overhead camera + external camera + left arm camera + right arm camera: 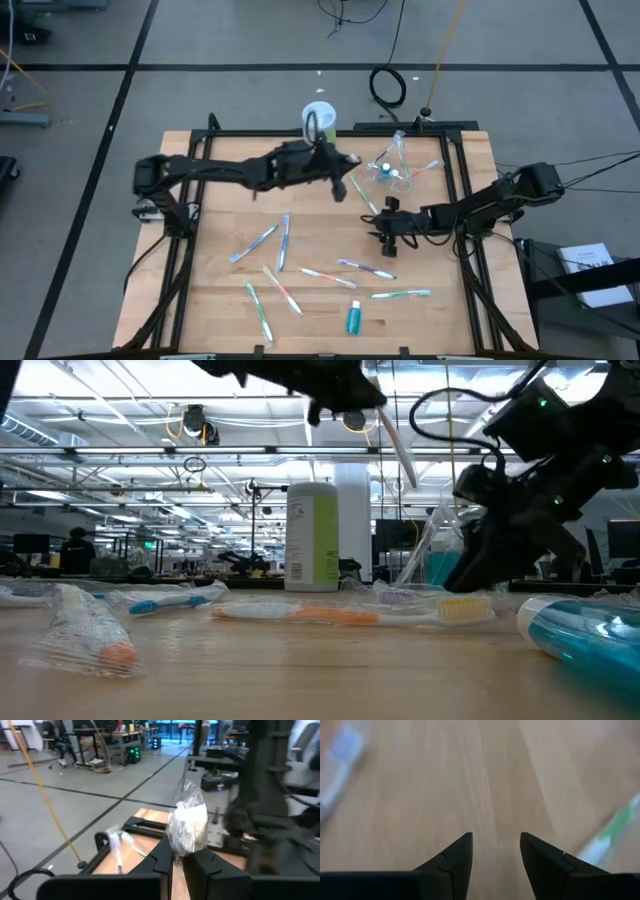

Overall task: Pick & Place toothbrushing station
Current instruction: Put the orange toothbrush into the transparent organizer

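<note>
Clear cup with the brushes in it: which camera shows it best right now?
The high view: the clear cup lies near the table's far right corner, brushes sticking out. The low view catches only part of it behind the right arm. Neither wrist view clearly shows it.

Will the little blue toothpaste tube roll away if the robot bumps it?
Probably a bit. The toothpaste tube lies on its side on the bare table, and its body looks round. It looks small, so likely light, and its shiny surface may be slippery for the fingers.

Wooden table (220, 300), scattered toothbrushes (283, 242), teal toothpaste tube (353, 319), clear cup (390, 172), white-and-green canister (319, 118)
</note>
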